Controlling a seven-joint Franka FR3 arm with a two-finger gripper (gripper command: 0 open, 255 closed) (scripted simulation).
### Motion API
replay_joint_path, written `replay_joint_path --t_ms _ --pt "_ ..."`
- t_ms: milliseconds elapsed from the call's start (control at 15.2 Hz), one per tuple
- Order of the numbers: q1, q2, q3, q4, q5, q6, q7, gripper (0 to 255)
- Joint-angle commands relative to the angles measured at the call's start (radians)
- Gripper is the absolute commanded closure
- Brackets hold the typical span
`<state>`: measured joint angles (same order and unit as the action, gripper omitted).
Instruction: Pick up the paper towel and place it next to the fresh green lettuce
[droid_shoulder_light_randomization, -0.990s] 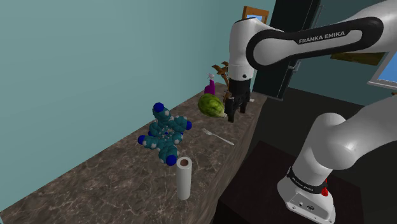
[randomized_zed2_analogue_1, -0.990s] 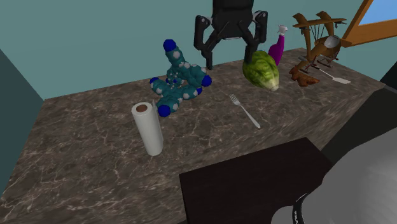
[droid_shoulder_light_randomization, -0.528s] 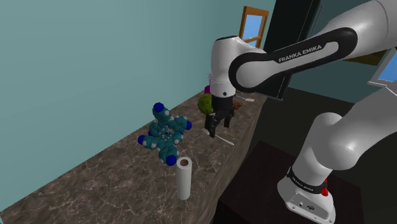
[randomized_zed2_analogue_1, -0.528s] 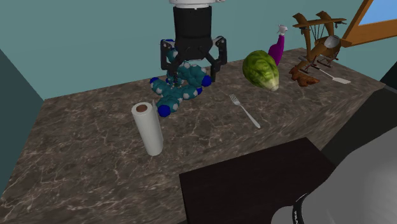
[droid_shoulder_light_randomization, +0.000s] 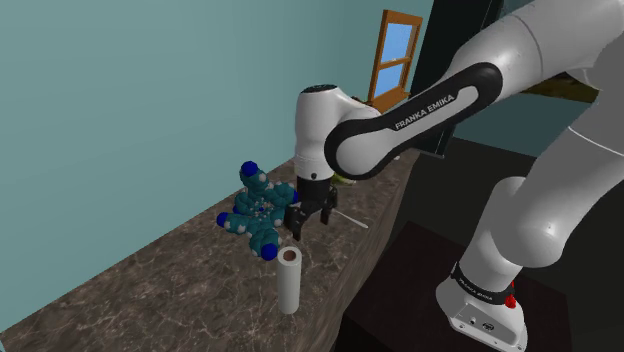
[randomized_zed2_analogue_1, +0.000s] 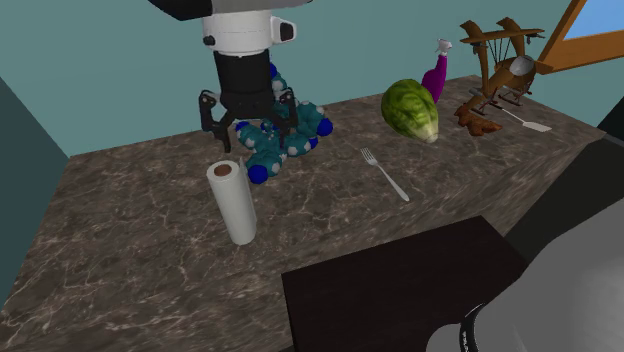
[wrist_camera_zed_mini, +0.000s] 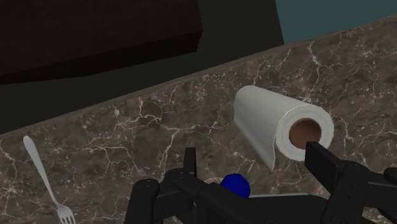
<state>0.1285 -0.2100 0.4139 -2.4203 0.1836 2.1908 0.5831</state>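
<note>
We are holding our gripper (randomized_zed2_analogue_1: 248, 128) over the brown marbled counter (randomized_zed2_analogue_1: 140, 280) with its black fingers (randomized_zed2_analogue_1: 209, 122) spread wide and nothing between them. In the second exterior view it is hanging just behind the paper towel (randomized_zed2_analogue_1: 234, 208), in front of a teal toy cluster with blue balls (randomized_zed2_analogue_1: 303, 122). The shoulder view is showing the gripper (droid_shoulder_light_randomization: 308, 222) above the roll (droid_shoulder_light_randomization: 289, 284) and apart from it.

The paper towel is standing upright near the counter's front edge, white with a brown core. From the wrist, the roll (wrist_camera_zed_mini: 264, 118) is lying ahead of the gripper (wrist_camera_zed_mini: 253, 160), its cored end close to one finger (wrist_camera_zed_mini: 321, 160) but not clasped.

The green lettuce (randomized_zed2_analogue_1: 410, 108) is sitting well apart from the roll, toward the second exterior view's right, beside a purple spray bottle (randomized_zed2_analogue_1: 435, 76). A silver fork (randomized_zed2_analogue_1: 386, 174) is lying between lettuce and towel.
</note>
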Motion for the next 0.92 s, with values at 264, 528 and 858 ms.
replay_joint_path --t_ms 264,528,858 --pt "0.013 0.211 0.065 0.114 -0.095 0.126 0.178 0" --pt "0.018 0.251 0.066 0.096 -0.117 0.181 0.194 0" --pt "0.021 0.29 0.064 0.083 -0.14 0.23 0.211 0"
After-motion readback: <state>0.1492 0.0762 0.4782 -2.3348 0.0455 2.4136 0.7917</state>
